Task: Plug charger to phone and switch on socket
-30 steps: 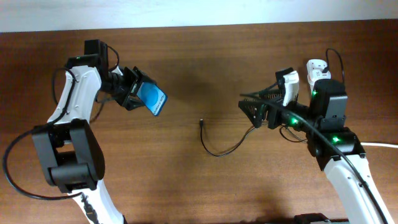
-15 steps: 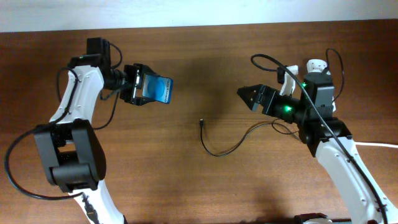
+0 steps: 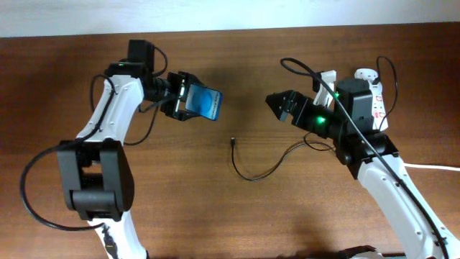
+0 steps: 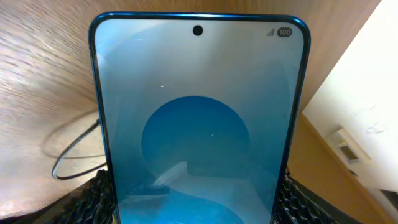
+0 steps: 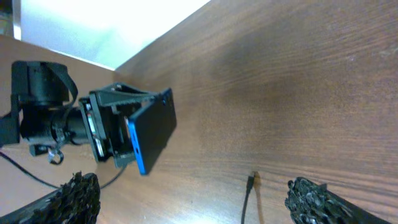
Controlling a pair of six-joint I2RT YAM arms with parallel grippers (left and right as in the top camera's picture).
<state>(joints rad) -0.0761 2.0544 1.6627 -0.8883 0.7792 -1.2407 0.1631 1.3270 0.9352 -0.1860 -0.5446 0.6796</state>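
Observation:
My left gripper is shut on the phone and holds it off the table on edge, its blue screen facing up and left. The phone fills the left wrist view, with the left gripper's fingers on both of its sides. The charger lies loose on the table with its plug tip below the phone. My right gripper is open and empty, above the table to the right of the phone. In the right wrist view its fingers frame the plug tip and the phone. The white socket is partly hidden behind the right arm.
The socket's thick white cord runs off the right edge. The robots' black cables hang by both arms. The wall edge runs along the table's far side. Bare wood lies between the arms.
My left arm has carried the phone to the right, toward the table's middle. My right gripper has moved a little left and further back.

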